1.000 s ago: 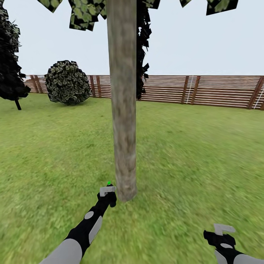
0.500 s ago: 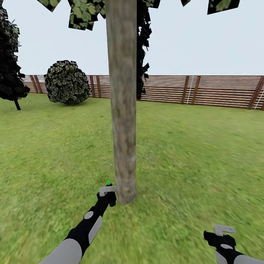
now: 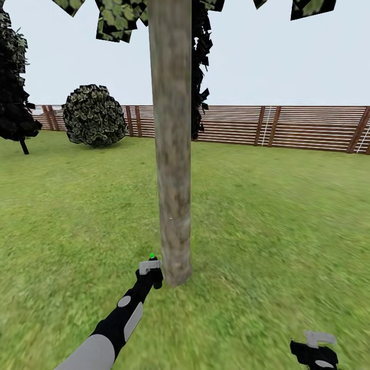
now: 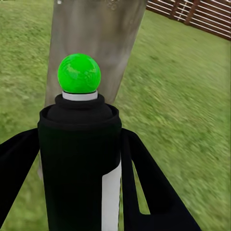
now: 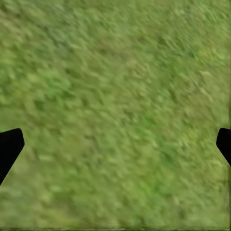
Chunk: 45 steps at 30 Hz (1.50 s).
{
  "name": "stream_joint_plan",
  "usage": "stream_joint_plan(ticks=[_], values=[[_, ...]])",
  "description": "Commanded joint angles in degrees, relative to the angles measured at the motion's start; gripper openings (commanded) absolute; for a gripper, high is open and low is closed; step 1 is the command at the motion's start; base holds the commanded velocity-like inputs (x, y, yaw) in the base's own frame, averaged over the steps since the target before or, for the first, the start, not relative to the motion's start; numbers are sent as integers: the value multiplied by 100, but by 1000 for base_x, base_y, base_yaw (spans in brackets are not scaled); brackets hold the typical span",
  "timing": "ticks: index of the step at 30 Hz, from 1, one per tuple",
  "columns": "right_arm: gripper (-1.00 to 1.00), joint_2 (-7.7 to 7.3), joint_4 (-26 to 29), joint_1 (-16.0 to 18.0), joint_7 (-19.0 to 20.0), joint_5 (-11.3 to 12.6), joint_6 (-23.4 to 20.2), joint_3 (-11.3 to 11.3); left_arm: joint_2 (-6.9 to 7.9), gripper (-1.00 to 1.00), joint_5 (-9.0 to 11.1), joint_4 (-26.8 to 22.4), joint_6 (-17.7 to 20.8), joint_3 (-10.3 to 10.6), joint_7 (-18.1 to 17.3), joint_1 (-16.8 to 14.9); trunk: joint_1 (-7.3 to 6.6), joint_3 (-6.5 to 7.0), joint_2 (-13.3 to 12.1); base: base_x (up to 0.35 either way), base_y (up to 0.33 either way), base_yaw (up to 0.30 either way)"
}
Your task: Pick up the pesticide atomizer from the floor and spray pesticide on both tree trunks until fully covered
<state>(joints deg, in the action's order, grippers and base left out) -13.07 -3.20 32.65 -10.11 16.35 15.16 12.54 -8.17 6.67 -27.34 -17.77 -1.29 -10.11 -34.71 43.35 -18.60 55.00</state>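
Already the left hand (image 4: 79,192) is clamped on the black spray bottle with a green knob (image 4: 79,144), near the thick grey-brown tree trunk (image 3: 172,154). Right hand (image 3: 314,352) apart. Spraying seems unfinished.

I see the tree trunk (image 3: 172,154) blocking the way just ahead of my left gripper (image 3: 150,267); open lawn (image 3: 277,226) lies free on both sides.

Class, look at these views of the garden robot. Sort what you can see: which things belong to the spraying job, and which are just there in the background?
Belongs to the job:
- pesticide atomizer, held in the left gripper
- tree trunk, close in front of the atomizer

Just there:
- round shrub
- wooden fence
- dark narrow tree
- lawn
- right gripper, open over grass
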Motion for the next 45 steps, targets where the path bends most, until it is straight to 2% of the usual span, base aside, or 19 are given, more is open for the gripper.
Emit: stream_joint_plan(ticks=[1, 9, 13, 16, 18, 19, 24, 28, 30, 33, 37, 39, 45], values=[[100, 1, 1, -23, 0, -1, 1, 5, 0, -100, -1, -4, 4, 3, 0, 0, 0, 0, 0, 0, 0, 0], [100, 6, 3, -120, 0, 7, 5, 9, 20, -100, -13, -114, 55, -9, 13, 0, 0, 0, 0, 0, 0, 0], [100, 7, -4, -146, 0, 9, 1, 8, 32, -100, -16, -561, 435, -16, 11, 0, 0, 0, 0, 0, 0, 0], [100, 8, -4, -164, 0, 6, 2, 7, 23, -100, -11, -668, 563, -8, 9, 0, 0, 0, 0, 0, 0, 0], [100, 64, -5, -168, 0, 3, -1, 10, 20, -100, -12, -656, 588, -24, 13, 0, 0, 0, 0, 0, 0, 0], [100, 144, -5, -170, 0, 1, -3, 11, 22, -100, -11, -651, 594, -47, 15, 0, 0, 0, 0, 0, 0, 0], [100, 279, -5, -171, 6, -4, -11, 11, 26, -100, -12, -649, 613, -72, 14, 0, 0, 0, 0, 0, 0, 0], [100, 320, -4, -223, 6, -15, -12, 13, 26, -100, -19, -623, 612, -59, 10, 0, 0, 0, 0, 0, 0, 0], [100, 330, 0, -267, 2, -23, -13, 13, 20, -100, -17, -973, 958, -16, -10, 0, 0, 0, 0, 0, 0, 0], [100, 333, -1, -312, 2, -25, -13, 14, 24, -100, -19, -1695, 1849, -12, 3, 0, 0, 0, 0, 0, 0, 0], [100, 338, -3, -351, 2, -26, -13, 17, 26, -100, -36, -2341, 2274, -12, -9, 0, 0, 0, 0, 0, 0, 0], [100, 339, -1, -360, 2, -26, -13, 15, 33, -100, -47, -2882, 2999, -15, -5, 0, 0, 0, 0, 0, 0, 0], [100, 340, -2, -364, 3, -24, -13, 15, 95, -100, -52, -3953, 4226, -20, 0, 0, 0, 0, 0, 0, 0, 0]])
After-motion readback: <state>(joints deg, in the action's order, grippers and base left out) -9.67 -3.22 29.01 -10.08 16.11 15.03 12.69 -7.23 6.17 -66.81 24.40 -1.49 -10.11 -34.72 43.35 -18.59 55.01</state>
